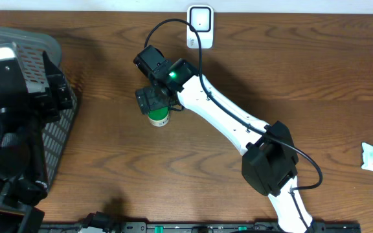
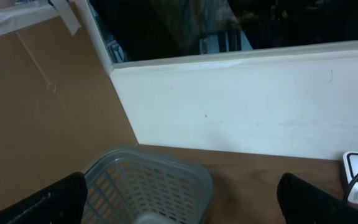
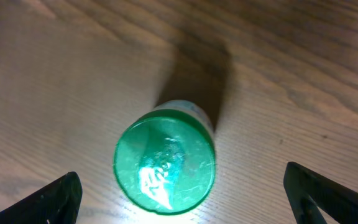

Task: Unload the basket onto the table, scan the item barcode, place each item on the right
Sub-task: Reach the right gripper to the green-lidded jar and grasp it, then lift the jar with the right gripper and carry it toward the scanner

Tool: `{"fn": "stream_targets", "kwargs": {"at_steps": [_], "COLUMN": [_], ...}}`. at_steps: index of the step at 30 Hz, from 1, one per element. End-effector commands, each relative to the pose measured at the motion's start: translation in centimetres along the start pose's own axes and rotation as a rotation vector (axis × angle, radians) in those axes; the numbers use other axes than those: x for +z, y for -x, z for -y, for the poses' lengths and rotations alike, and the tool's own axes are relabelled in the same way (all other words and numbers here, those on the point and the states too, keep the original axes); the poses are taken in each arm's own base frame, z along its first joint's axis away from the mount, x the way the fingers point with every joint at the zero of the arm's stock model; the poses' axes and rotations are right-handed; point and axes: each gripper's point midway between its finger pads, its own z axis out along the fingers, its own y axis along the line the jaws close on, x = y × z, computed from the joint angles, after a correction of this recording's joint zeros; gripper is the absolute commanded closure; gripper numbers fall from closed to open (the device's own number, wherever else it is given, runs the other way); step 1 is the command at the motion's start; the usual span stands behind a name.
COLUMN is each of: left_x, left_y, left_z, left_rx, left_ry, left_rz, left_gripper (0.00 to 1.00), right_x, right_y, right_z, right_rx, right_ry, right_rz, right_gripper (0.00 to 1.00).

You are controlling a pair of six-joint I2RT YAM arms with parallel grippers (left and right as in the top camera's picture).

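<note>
— Where's the bottle [image 1: 158,118]?
— Standing on the table [image 1: 122,181], green cap up, just below the right gripper [image 3: 182,198], whose jaws stand wide, touching nothing.
— And the left gripper [image 2: 182,208]?
— Spread too, above the basket [image 2: 148,180] at the left.

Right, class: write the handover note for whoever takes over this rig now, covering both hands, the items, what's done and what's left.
The left hand is open and empty, near the grey basket.
The right hand is open, hovering over the upright green-capped bottle, not gripping it.
The white device, likely the scanner, sits at the far edge of the table.
Done: right hand positioned over the bottle.
Left: grasp it and show its barcode to the scanner.
</note>
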Motion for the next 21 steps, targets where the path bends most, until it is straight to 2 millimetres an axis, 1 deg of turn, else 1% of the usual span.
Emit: {"fn": "stream_targets", "kwargs": {"at_steps": [1,5,8,13,16,21], "left_x": [0.6,1.4,2.2,3.6,4.3,5.6], "left_y": [-0.3,-0.6,-0.9,-1.6,-2.1,-2.8], "left_z": [0.1,0.6,1.0,1.9,2.3,3.1], "left_rx": [0.011,0.023,0.033,0.053,0.065,0.084], "left_ry": [0.012,0.01,0.007,0.004,0.001,-0.003], "left_rz": [-0.015,-0.035,-0.054,-0.088,-0.11,-0.144], "left_gripper": [0.02,0.02,0.02,0.02,0.02,0.02], "right_x": [0.6,1.9,3.7,5.7,6.2,6.6], "right_y": [0.2,0.1,-0.7,-1.8,-2.0,-2.5], "right_z": [0.2,-0.2,-0.4,-1.4,-1.7,-1.5], "right_rx": [0.019,0.016,0.009,-0.012,-0.019,-0.021], "right_ry": [-0.035,-0.034,-0.045,-0.048,-0.048,-0.058], "right_rz": [0.019,0.013,-0.015,-0.039,-0.044,-0.063], "right_gripper": [0.01,0.01,0.01,0.01,0.01,0.01]}}
